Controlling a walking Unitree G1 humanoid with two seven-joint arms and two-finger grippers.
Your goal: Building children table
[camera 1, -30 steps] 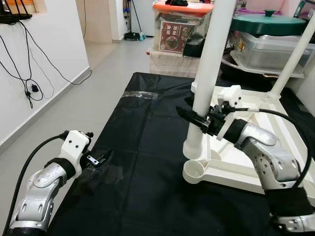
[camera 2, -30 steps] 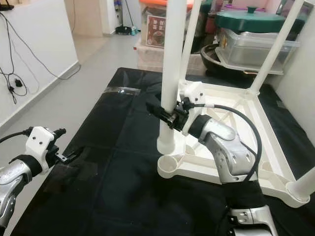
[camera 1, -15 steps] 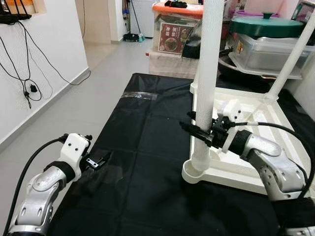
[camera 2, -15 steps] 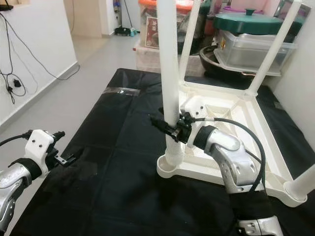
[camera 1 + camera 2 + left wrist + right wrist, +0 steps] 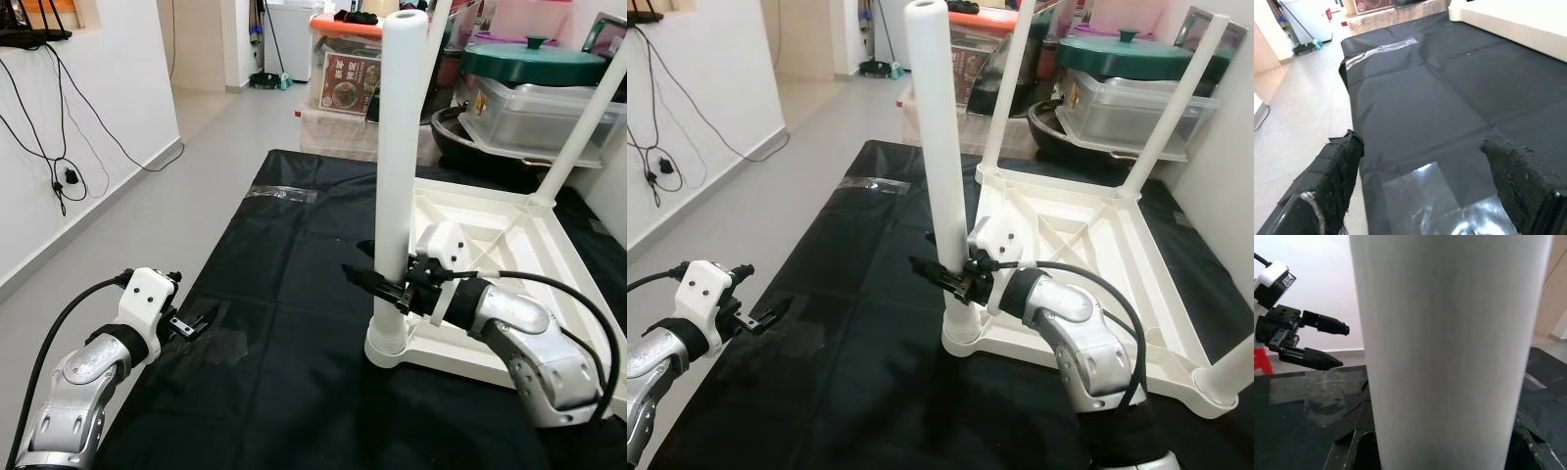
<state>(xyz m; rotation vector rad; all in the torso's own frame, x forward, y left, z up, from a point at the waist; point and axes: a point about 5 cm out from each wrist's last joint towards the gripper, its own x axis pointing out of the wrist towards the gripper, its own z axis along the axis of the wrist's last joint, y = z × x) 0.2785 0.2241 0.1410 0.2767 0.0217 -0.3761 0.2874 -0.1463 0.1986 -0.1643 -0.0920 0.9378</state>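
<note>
A white children's table (image 5: pixel 509 230) lies upside down on a black sheet (image 5: pixel 294 294). One white leg (image 5: pixel 399 166) stands upright in the table's near left corner socket (image 5: pixel 390 348). My right gripper (image 5: pixel 382 287) is shut on this leg low down, just above the socket; the leg (image 5: pixel 1449 347) sits close between its fingers in the right wrist view. Other legs (image 5: pixel 1181 98) point up at the far corners. My left gripper (image 5: pixel 199 320) hovers open over the sheet's left edge, its fingers (image 5: pixel 1337 171) wide apart with nothing between them.
Clear storage boxes (image 5: pixel 343 69) and a green-lidded pot (image 5: pixel 534 59) stand behind the table. A white wall with hanging cables (image 5: pixel 59 147) runs along the left, with grey floor (image 5: pixel 176 186) beside the sheet. A clear tape patch (image 5: pixel 1420 196) lies on the sheet.
The leg in my right gripper has gone down from beside the empty corner socket into it and now stands straight. The left arm has barely moved.
</note>
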